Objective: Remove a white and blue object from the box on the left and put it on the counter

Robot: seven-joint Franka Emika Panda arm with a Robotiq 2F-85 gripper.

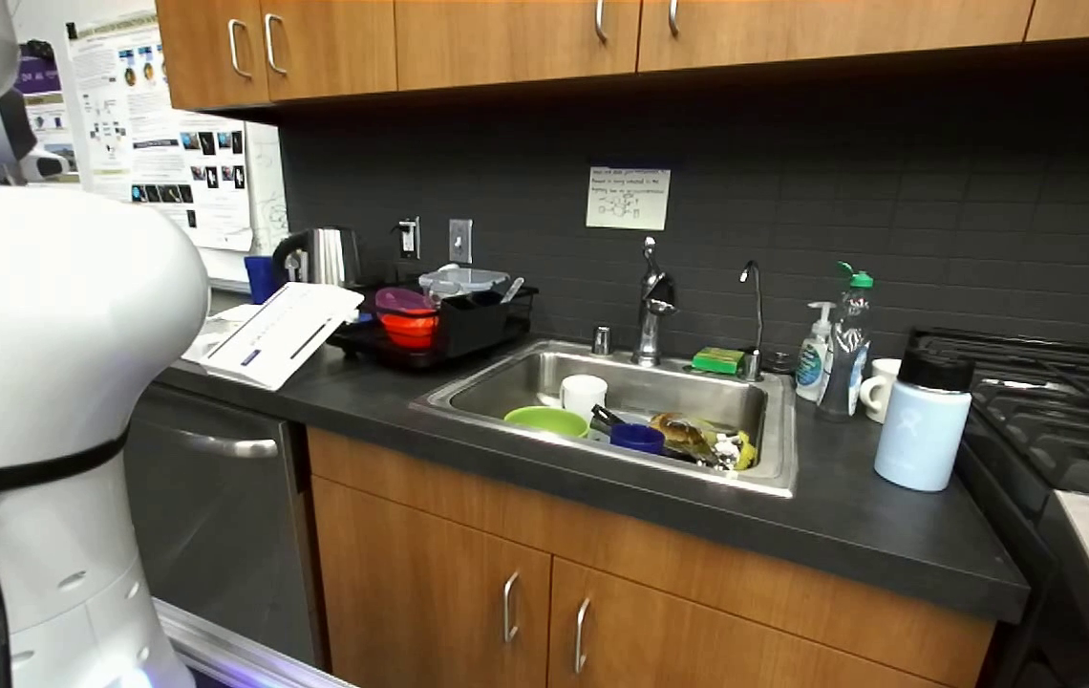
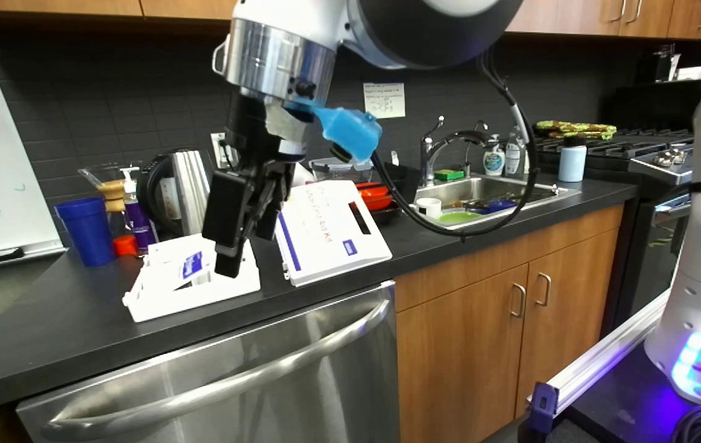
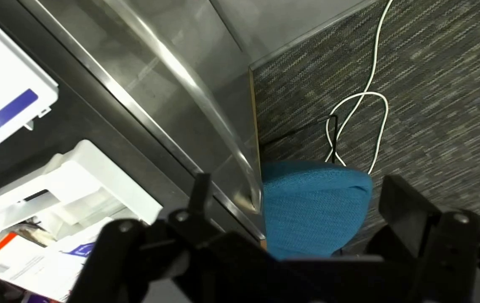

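Hanging spread wide, as the wrist view shows, the claw partly hides the white box in an exterior view. A white and blue packet lies inside that box, which rests on the dark surface; just beside the box, a white panel lettered "Aid Kit" stands tilted.

"What are you reading on the white lid, just right of the box?"

"'Aid Kit' is running across it; the word beside it is blurring."

"And inside the box?"

"A blue label is showing white letters, but they're escaping me."

"And on the far side?"

"A note is bearing handwriting, and the white poster at left is carrying print, both too small."
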